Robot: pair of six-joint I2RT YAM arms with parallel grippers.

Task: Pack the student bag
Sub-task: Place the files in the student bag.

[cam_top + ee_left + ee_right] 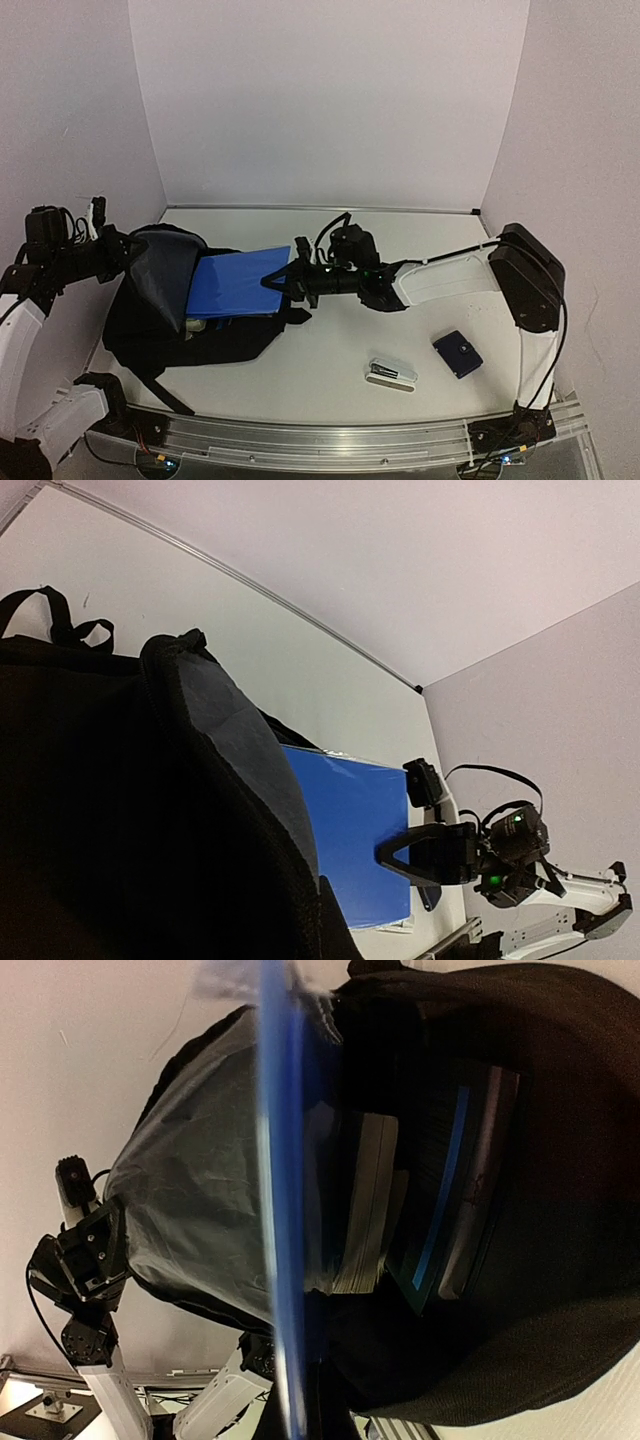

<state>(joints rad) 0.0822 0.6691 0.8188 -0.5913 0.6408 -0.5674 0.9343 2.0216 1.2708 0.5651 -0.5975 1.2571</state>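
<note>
The student bag (150, 325), a black backpack, lies at the table's left with its mouth facing right. My left gripper (127, 250) is shut on its grey-lined flap (162, 272) and holds it up; in the left wrist view the black fabric (120, 810) hides the fingers. A flat blue book (235, 283) lies level, its left end under the flap inside the mouth. My right gripper (292, 280) is shut on its right edge (395, 855). In the right wrist view the blue book (280, 1210) shows edge-on, and two books (372, 1210) lie flat inside the bag.
A silver stapler (392, 374) and a small dark blue case (458, 354) lie on the table right of the bag. A metal rail (340, 440) runs along the near edge. White walls close in the back and both sides.
</note>
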